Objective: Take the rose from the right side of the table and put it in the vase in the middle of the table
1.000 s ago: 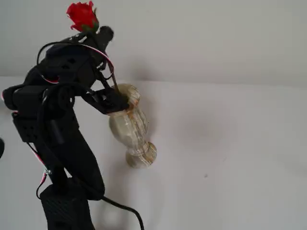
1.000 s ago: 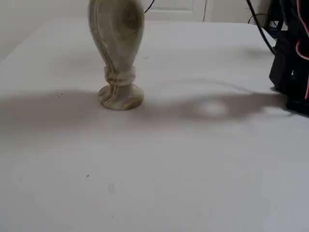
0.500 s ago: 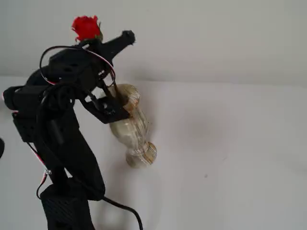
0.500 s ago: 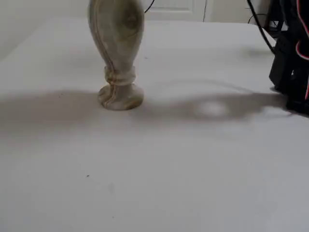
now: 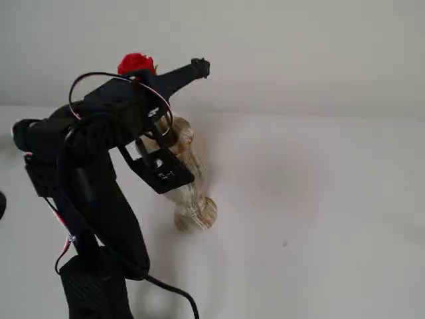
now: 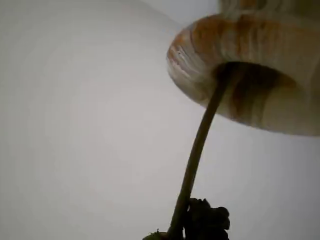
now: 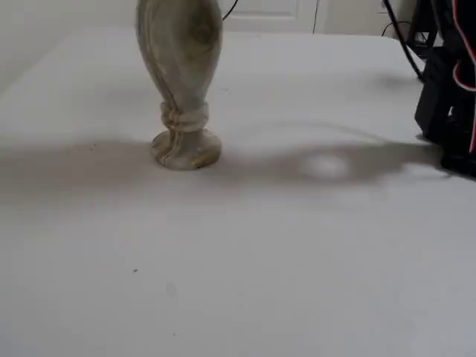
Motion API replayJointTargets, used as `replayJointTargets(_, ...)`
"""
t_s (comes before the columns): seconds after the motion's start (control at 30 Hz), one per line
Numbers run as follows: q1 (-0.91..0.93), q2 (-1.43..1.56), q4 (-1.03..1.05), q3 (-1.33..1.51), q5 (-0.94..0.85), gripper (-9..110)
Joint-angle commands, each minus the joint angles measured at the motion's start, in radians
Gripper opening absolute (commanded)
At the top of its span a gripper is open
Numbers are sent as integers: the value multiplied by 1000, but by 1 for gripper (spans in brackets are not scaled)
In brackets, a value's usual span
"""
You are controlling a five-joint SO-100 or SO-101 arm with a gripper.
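Note:
The marbled vase [image 5: 190, 193] stands upright on the white table [image 5: 319, 199]. Its body and foot also show in a fixed view [image 7: 181, 67]. My gripper [image 5: 147, 81] hangs right above the vase mouth, open beside the rose and its red bloom [image 5: 136, 63]. In the wrist view the thin stem [image 6: 196, 150] runs down into the flared vase mouth [image 6: 200, 45]. Only the stem's lower end is inside. A dark fingertip shows at the bottom edge of the wrist view.
The black arm [image 5: 86, 166] and its base [image 5: 93, 286] stand left of the vase, with a cable trailing at the front. The base shows at the right edge in a fixed view [image 7: 450, 89]. The arm's shadow lies across the table by the vase foot.

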Motion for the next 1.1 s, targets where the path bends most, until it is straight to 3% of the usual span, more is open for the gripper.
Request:
replayJointTargets(0.0, -18, 52, 38, -31, -101, 60)
replayJointTargets(0.3, -12, -8, 46, -32, -345, 72)
replayJointTargets(0.53, -32, -11, 58, -32, -578, 72)
replayJointTargets(0.97, -60, 18, 74, -32, -1189, 69)
replayJointTargets(1.07, -40, 34, 72, -32, -1241, 69)
